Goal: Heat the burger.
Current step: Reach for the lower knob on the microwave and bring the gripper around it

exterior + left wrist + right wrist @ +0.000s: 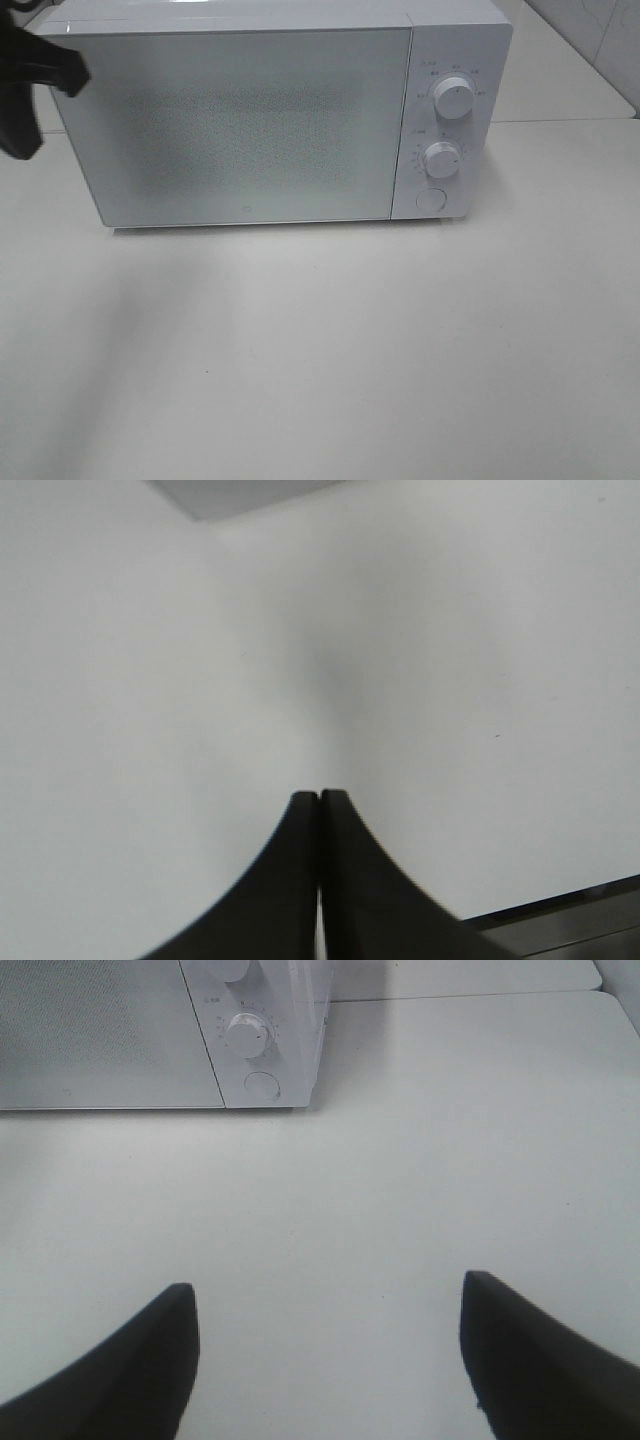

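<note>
1. White microwave (250, 120) stands on a pale, matte table (320, 360). It is box-shaped, with a smooth casing.
2. Its door (240, 130) is shut. The door is a flat panel with a finely dotted grey window that shows nothing of the inside.
3. Burger: not visible in any view. Whether it sits inside the microwave cannot be told.
4. Control strip is right of the door. It has an upper knob (455, 99), a lower knob (441, 158) and a round button (431, 198) below them. The knobs are white and cylindrical, each with a pointer line.
5. Writing: small tick marks and characters ring both knobs but are too small to read. A tiny mark low on the door is also illegible.
6. Left hand (40, 80) is black and sits at the microwave's upper left corner, overlapping the door's edge in the high view. Whether it touches the door cannot be told. In the left wrist view the left hand's (320, 796) two fingers are pressed together with nothing between them, over a plain white surface.
7. Right hand (328, 1285) has dark curved fingers (150, 1360) spread wide apart and holds nothing. It is over bare table, well apart from the microwave's control end.
</note>
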